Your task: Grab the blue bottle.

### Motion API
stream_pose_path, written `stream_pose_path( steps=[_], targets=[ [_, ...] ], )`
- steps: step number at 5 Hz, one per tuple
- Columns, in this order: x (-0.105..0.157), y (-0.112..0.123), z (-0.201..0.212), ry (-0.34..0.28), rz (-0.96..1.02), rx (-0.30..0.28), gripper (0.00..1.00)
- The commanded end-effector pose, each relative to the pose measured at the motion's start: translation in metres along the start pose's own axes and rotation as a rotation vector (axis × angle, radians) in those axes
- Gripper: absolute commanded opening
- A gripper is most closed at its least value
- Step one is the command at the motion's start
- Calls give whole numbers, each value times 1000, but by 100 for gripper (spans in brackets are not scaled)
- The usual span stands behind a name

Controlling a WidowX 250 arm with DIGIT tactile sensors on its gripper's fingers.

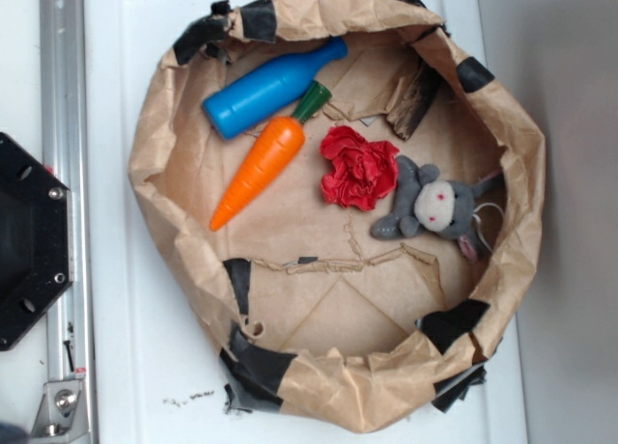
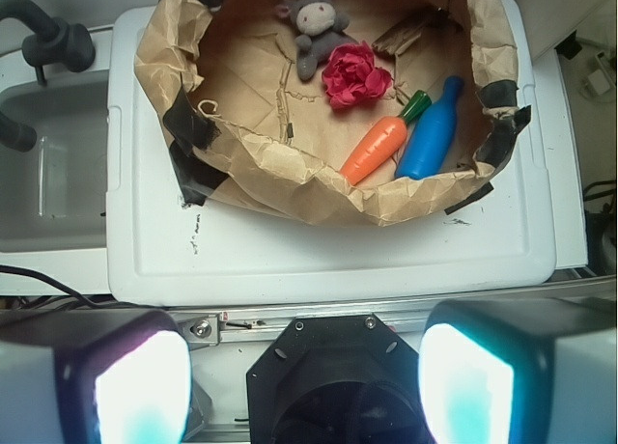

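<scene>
Paper basket [image 1: 154, 145] holds carrot [image 1: 259, 169], red flower [image 1: 359, 168] — and grey plush [image 1: 435, 208].

Blue bottle [image 1: 267, 88] smooth plastic; basket [image 1: 154, 154] crumpled paper.

Smooth blue bottle [image 1: 266, 87] lies on its side, neck upper-right.

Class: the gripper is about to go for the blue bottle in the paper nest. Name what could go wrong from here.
1. The bottle lies right beside the carrot, whose green top touches it, so the gripper may bump or take the carrot.
2. The bottle lies close under the crumpled paper wall, which could snag a descending finger.
3. Its smooth round body may roll or slip away.
</scene>
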State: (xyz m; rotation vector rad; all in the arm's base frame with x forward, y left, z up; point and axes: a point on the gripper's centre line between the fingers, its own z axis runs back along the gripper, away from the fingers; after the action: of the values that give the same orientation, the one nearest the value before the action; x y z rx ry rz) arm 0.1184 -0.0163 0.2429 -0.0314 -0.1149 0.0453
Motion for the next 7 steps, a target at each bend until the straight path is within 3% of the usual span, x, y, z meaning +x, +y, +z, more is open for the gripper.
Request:
stream_pose_path(
  steps=[1,3,4,7],
  targets=[
    [0,0,0,0,0,0,100],
    [54,38,-57,-79,194,-79,100],
    [65,65,-87,-53,246,-42,100],
    [65,65,-87,-53,246,-42,100]
  ],
)
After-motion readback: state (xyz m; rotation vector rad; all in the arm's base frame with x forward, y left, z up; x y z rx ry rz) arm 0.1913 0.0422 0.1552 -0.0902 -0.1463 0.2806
